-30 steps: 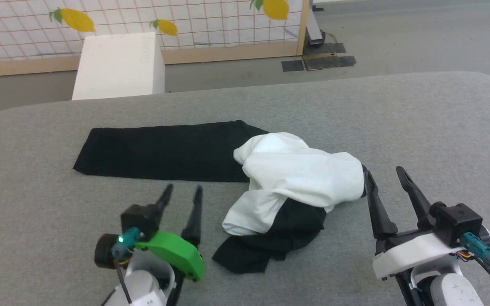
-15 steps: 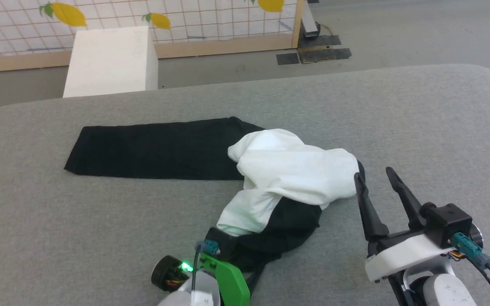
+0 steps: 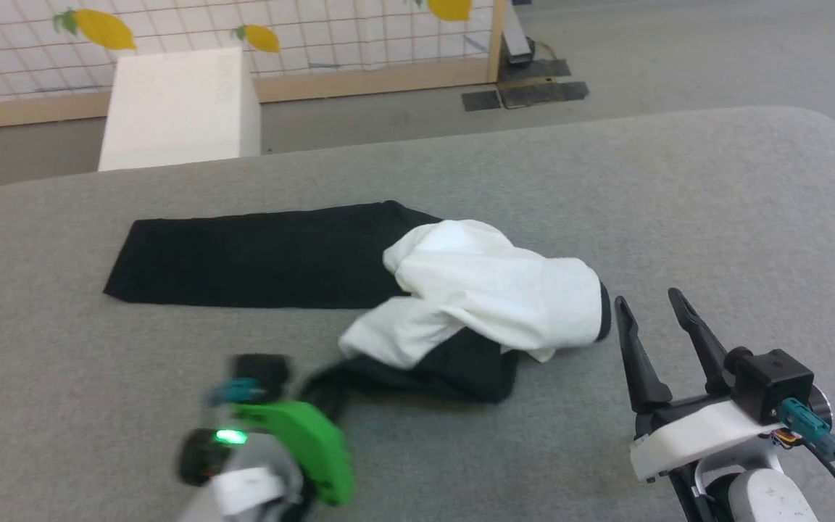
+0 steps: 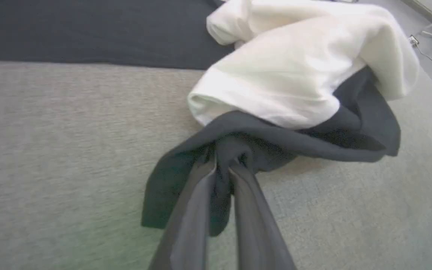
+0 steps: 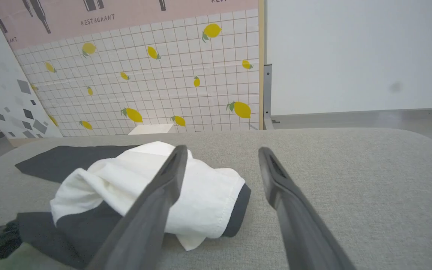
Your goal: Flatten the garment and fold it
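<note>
In left claw point(image 4: 224, 165) — black edge of garment point(image 4: 298, 75)

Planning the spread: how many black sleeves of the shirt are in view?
2. One sleeve lies flat, stretched left; the other sleeve is bunched under the white body, partly hidden, pinched by the left gripper.

left claw point(image 4: 223, 169) pinched closed, right claw point(image 3: 646, 298) spread open.
</note>
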Robot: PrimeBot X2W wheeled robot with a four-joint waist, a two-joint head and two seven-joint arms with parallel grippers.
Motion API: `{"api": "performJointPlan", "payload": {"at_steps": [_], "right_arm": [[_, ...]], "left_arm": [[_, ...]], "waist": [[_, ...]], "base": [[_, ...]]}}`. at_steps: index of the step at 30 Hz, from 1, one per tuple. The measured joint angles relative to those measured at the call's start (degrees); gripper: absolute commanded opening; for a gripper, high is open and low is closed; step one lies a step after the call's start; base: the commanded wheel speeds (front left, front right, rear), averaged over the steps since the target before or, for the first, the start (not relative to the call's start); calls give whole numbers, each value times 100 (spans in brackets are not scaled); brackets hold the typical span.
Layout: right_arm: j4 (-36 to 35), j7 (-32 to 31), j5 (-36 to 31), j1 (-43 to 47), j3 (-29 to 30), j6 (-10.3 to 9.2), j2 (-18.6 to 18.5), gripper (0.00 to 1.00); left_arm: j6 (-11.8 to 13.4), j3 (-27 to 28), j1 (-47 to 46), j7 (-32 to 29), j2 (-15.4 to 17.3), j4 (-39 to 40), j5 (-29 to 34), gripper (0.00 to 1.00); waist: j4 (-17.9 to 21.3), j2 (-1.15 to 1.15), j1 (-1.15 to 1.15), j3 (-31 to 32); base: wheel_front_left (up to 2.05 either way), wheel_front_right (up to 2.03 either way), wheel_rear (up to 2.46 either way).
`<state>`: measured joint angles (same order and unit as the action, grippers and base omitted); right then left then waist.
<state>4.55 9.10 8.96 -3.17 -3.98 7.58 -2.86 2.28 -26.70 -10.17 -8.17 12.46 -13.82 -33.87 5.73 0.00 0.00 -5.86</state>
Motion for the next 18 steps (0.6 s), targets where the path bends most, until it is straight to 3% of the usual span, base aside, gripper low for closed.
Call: {"api": "performJointPlan", "payload": {"at_steps": [5,11,12,13,18], "right_arm": [[-3,-11,0,7,-30,1,1,100],[-7,-73,0,54,-21,0,2,100],[-5,-101,-3,67,4,1,2,100],[-4,-114,-35,73,36,0,3,100],[-56,-297,-197,64,323,1,7,100]], "left_arm": [[521,925,458,633,396,491,-193,0],[1497,1559,1183,627,724,569,-221,2],[1561,1591,1252,617,715,595,-226,69],[1532,1553,1282,624,706,665,-229,100],[1202,1243,1224,1036,483,928,-152,100]], "waist": [[-249,0,0,64],[-593,0,0,113],[-656,0,0,115],[-724,0,0,114],[-1038,0,0,65]], "base": [[0,0,0],[0,0,0],[0,0,0],[0,0,0],[0,0,0]]}}
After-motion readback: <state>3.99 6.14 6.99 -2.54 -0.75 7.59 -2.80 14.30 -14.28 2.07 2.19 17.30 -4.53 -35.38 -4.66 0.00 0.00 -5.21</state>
